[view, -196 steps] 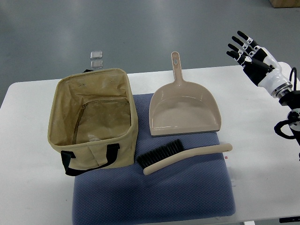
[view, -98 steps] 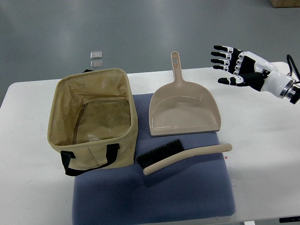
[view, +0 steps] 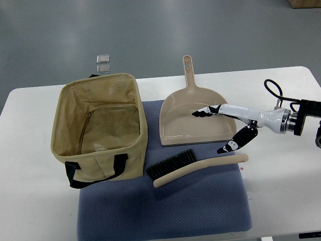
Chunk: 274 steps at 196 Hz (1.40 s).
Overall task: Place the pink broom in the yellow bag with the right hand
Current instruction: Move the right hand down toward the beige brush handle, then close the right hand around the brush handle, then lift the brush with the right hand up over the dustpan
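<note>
A white counter [view: 281, 196] stands on a grey floor, and one blue mat [view: 165, 211] covers its near middle. On the mat's left side sits one yellow bag [view: 98, 128], open at the top, with a black strap on its near wall. One beige dustpan [view: 195, 118] lies to the right of the bag, its handle pointing away toward the far edge. Just in front of the dustpan lies one pink broom [view: 193, 165] — black bristles toward the bag, handle running off to the right — flat on the mat and outside the bag. The right hand [view: 223, 128] reaches in from the right edge, fingers spread and holding nothing; the long fingers extend over the dustpan while the thumb angles down near the broom's handle end. Two small clear squares [view: 103, 64] lie on the floor beyond the counter.
</note>
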Available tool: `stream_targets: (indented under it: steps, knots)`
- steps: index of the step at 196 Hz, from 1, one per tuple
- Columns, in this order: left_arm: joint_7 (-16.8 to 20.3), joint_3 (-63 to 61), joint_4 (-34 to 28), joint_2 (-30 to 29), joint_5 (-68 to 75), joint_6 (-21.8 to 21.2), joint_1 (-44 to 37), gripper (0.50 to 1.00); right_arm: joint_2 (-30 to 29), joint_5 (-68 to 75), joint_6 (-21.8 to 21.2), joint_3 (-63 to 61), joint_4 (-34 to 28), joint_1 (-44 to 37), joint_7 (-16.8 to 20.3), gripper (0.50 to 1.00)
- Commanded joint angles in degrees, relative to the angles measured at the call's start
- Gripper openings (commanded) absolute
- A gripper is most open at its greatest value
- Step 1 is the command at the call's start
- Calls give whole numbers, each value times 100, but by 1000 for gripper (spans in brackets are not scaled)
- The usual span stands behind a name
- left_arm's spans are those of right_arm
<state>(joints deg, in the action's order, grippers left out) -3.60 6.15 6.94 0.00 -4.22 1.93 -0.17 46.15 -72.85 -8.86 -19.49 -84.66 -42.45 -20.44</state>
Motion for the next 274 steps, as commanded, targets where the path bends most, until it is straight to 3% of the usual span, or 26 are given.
stream_targets:
  steps: [1,41,75,214,249,259,274]
  knots:
    - [0,-9,0,0,0,0,0,1000,0,-634,270,367,-86,-115,40,905]
    - [0,0,0,0,0,0,0,1000,-71,-1302,824,833,-103,-159,338,901]
    - [0,0,0,0,0,0,0,1000,-132,-1372,930,894,-95,-194,637,868]
    - [0,0,0,0,0,0,0,1000,-299,-1926,1105,1308,-51,-167,1024,752]
    - [0,0,0,0,0,0,0,1000,-299,-2049,1114,1334,-33,-176,1033,682]
    - [0,-9,0,0,0,0,0,1000,-299,-2058,1106,1334,-33,-176,1042,617]
    - [0,0,0,0,0,0,0,1000,-299,-2067,1114,1334,-24,-194,1085,558]
